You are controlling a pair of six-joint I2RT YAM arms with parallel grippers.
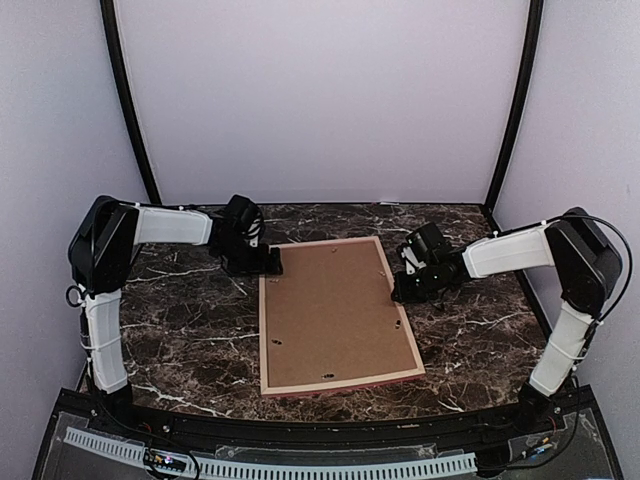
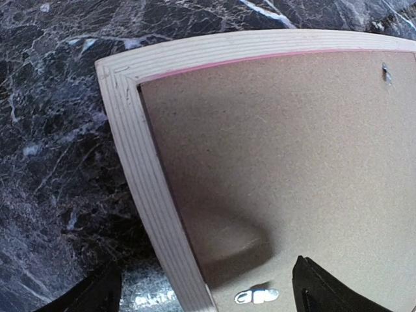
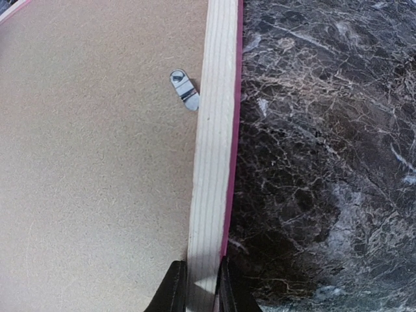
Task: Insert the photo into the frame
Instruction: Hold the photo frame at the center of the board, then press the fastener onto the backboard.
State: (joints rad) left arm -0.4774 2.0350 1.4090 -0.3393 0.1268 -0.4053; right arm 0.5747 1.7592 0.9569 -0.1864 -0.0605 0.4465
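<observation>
Right gripper (image 3: 200, 287) pinched the frame (image 3: 211, 130) by its right rail. Left gripper (image 2: 207, 283) hung spread above the far-left corner. Frame lay face-down on table (image 3: 318, 162), backing board (image 3: 91, 169) seated; photo unseen. Best to hold the rail square and clear of the clip (image 3: 184, 90).

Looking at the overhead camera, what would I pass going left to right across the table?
left arm → left gripper → frame → right gripper → right arm
</observation>
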